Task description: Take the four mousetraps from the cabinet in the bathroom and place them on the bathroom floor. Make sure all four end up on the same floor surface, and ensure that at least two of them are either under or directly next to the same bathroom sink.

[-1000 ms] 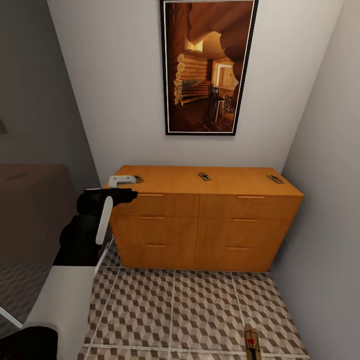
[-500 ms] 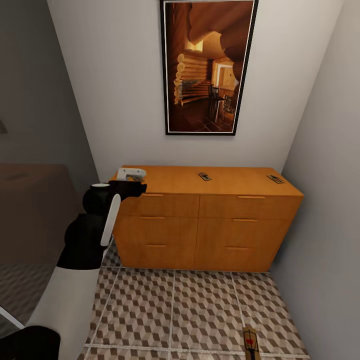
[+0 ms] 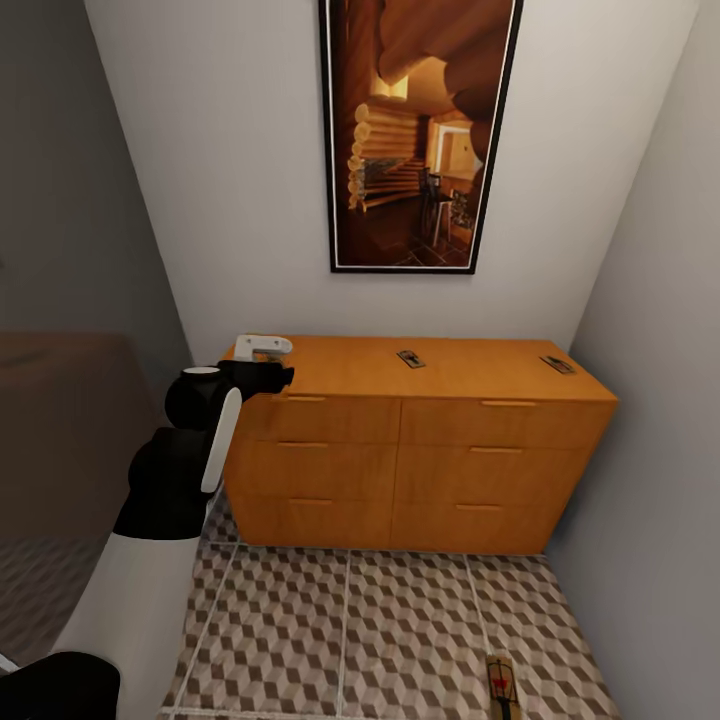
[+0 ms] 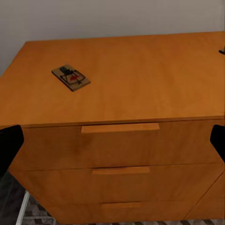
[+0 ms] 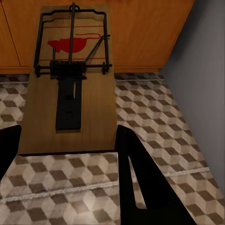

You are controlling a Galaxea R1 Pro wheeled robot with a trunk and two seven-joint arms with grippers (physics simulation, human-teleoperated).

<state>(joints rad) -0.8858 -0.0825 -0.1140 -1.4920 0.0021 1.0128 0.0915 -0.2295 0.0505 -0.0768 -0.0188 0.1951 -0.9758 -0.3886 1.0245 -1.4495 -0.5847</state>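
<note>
On top of the orange cabinet point(image 3: 400, 440) lie three mousetraps point(image 3: 410, 358) point(image 3: 558, 365). My left gripper point(image 3: 262, 348) hovers over the cabinet's left end. In the left wrist view it point(image 4: 112, 140) is open, its fingers far apart, with one of these mousetraps lying flat on the top ahead of it. My right gripper point(image 5: 68, 145) is shut on another mousetrap point(image 5: 70, 79), held above the cube-patterned bathroom floor point(image 5: 154, 112); that trap point(image 3: 503, 685) shows at the head view's lower edge. The bathroom sink is out of view.
A framed picture point(image 3: 415, 130) hangs above the cabinet. Grey walls close in on both sides, the right one point(image 3: 660, 450) meeting the cabinet's end. Patterned floor tiles point(image 3: 350, 620) stretch from the cabinet toward me. A dark glossy panel stands at the left.
My left arm has swung right and forward to the cabinet's left end, now covering the trap there. The head camera has tilted slightly, shifting the whole picture.
</note>
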